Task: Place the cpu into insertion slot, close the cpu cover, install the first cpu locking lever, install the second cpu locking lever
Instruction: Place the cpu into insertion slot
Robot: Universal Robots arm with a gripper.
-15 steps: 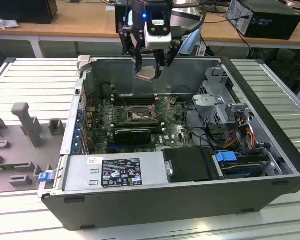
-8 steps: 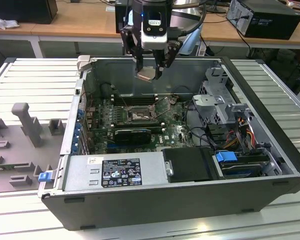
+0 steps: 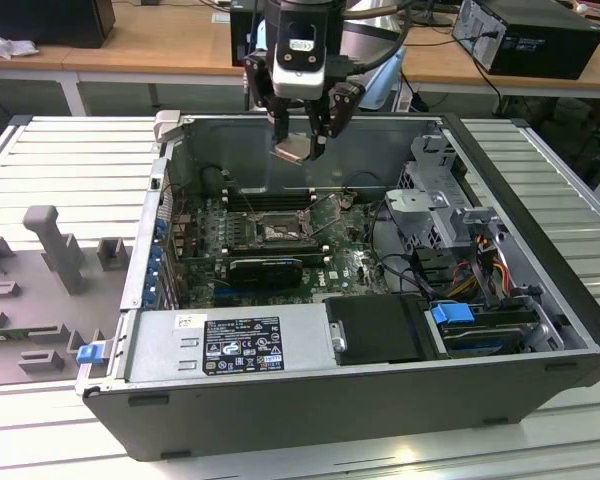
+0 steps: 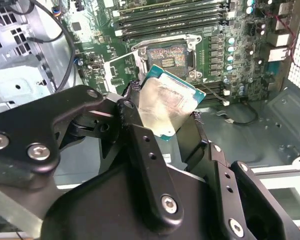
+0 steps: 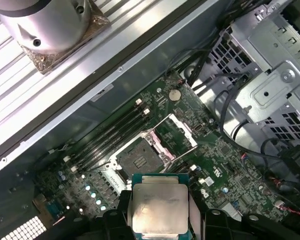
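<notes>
Jaws gripping the cpu (image 5: 160, 207) by its edges, with the insertion slot (image 5: 135, 160) below, its cpu cover (image 5: 176, 132) standing open, memory slots (image 5: 115, 132) alongside.

Slatted metal worktable (image 3: 70, 150) bearing an open computer case (image 3: 360, 405), lying on its side at centre; grey moulded fixtures (image 3: 60, 255) rest on it toward the exterior view's left.

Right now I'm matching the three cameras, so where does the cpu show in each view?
Exterior view: the cpu is held in the gripper above the computer case.
Second wrist view: the cpu, tilted in the gripper, beside the insertion slot.
First wrist view: the cpu, face-on in the gripper, near that slot.
Shared landmark: the insertion slot, uncovered, in all three views.
</notes>
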